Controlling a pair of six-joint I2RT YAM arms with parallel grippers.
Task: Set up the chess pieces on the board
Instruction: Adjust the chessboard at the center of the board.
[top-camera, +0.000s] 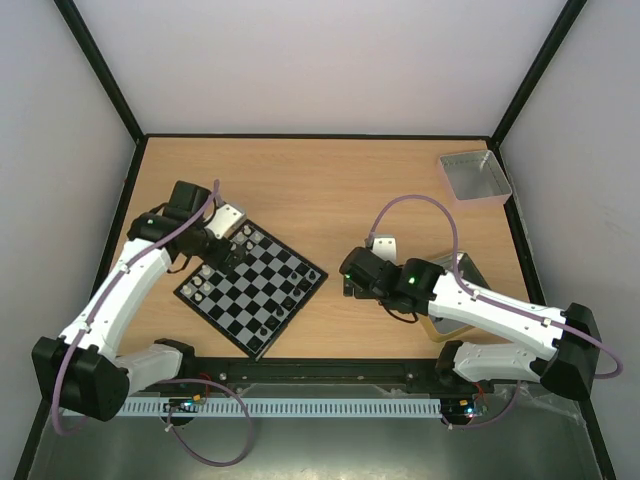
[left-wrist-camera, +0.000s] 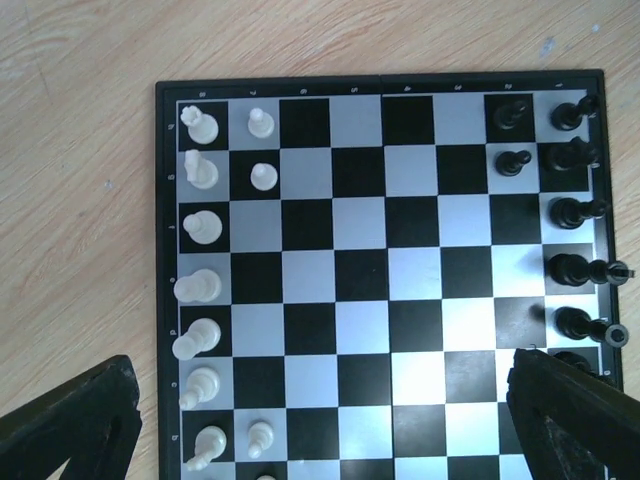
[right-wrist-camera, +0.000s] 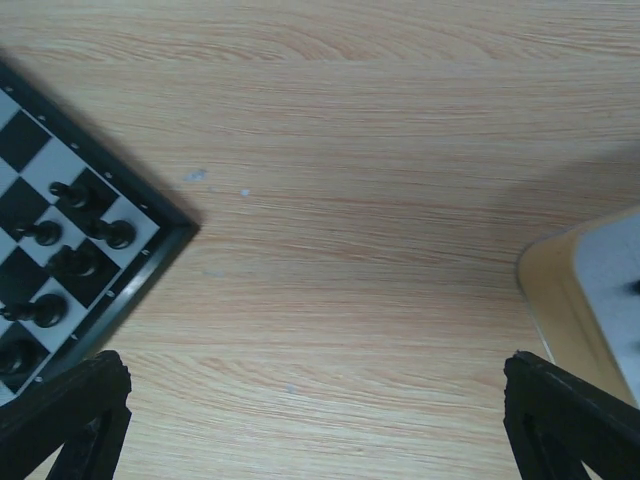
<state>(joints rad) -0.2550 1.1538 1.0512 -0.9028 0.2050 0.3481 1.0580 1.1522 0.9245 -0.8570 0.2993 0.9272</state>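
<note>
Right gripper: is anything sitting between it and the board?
Nothing visible. The open right gripper hovers over bare table, and only wood separates it from the corner of the board. The tin lies on the opposite side.

From above I can't tell the types of the tiny black and white plastic chessmen (left-wrist-camera: 205, 227), and my left arm (top-camera: 125, 285) hides part of the far-left edge of the small black-and-grey checked chessboard (top-camera: 262, 288). The tan-rimmed grey tin (right-wrist-camera: 556, 285) by the right edge of the worktop (top-camera: 330, 190) is blurred and cropped in my right wrist view.
</note>
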